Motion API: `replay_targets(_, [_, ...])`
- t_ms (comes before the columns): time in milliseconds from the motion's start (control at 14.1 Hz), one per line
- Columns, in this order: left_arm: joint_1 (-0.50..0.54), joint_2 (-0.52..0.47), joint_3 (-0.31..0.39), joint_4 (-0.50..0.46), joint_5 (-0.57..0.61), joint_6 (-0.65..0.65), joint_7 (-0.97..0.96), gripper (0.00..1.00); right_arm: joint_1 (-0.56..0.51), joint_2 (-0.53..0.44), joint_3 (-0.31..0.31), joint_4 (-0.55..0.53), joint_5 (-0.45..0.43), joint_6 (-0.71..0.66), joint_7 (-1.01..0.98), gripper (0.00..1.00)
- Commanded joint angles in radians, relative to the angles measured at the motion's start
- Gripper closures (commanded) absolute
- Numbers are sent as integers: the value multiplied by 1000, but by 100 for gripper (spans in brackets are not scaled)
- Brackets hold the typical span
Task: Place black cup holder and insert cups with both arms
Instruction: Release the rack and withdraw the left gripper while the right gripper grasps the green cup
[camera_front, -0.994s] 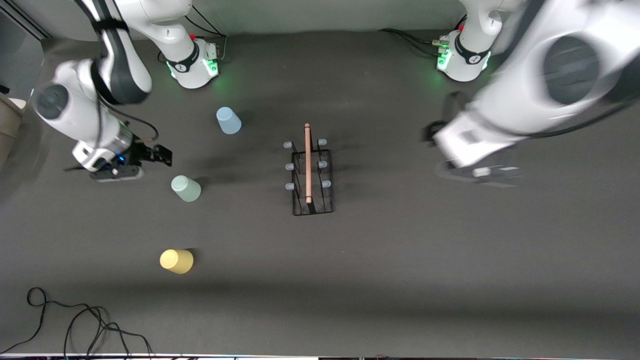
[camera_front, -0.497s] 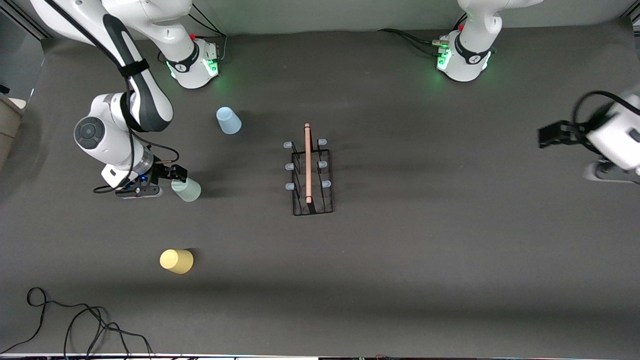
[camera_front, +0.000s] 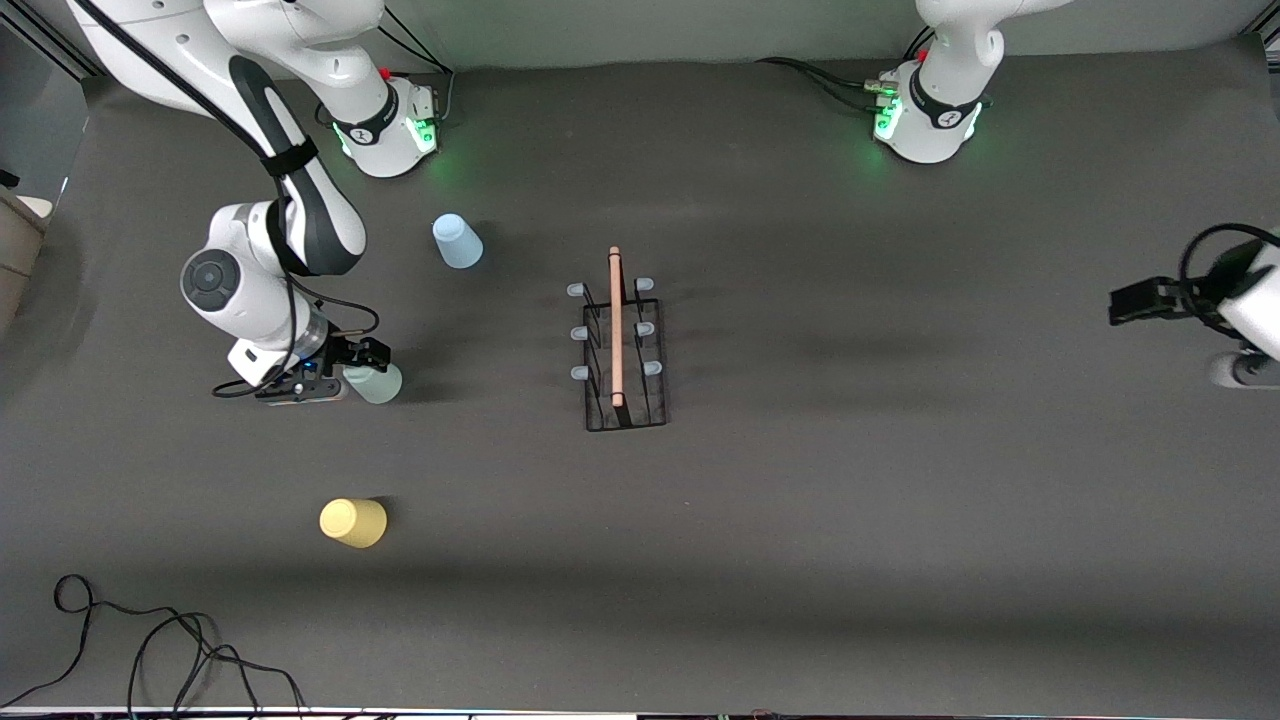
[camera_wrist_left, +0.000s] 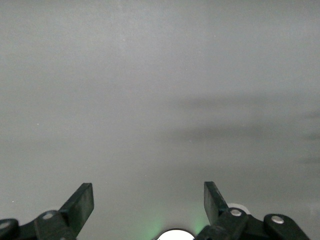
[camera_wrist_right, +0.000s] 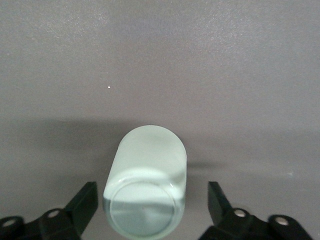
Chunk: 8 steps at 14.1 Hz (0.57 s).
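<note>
Right gripper (camera_wrist_right: 150, 212) wide open, astride green cup (camera_front: 378, 383), no grip yet. Cup upside down, toward right arm's end from rack (camera_front: 622, 355). Likely light, slick (squeeze mid-wall). Left gripper (camera_wrist_left: 148, 202) open, empty, waiting.

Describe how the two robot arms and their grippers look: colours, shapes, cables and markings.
Both arms are glossy white with rounded joints. The right arm has a dark grey band, a black strap and thin black cables along it. Its round base and the left arm's base glow green and wear dark collars. The right gripper and the left gripper are black, with flat angular fingers fixed by silver screws.
</note>
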Motion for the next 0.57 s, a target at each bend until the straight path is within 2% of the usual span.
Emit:
replay_targets(0, [-9, -107, -2, -124, -19, 41, 7, 1, 10, 9, -5, 7, 22, 16, 7, 64])
replay_targets(71, [-8, -121, -3, -147, -25, 52, 7, 1, 10, 6, -5, 7, 22, 11, 7, 72])
replay_targets(213, [-8, -121, -3, -142, -26, 32, 8, 1, 11, -37, -5, 13, 22, -10, 7, 72])
replay_targets(355, [-8, -121, -3, -139, -26, 29, 8, 0, 12, -124, -3, 68, 22, -172, 9, 72])
replay_targets(497, [-11, -120, -3, -136, -26, 32, 8, 0, 18, -186, -2, 182, 22, -390, 9, 72])
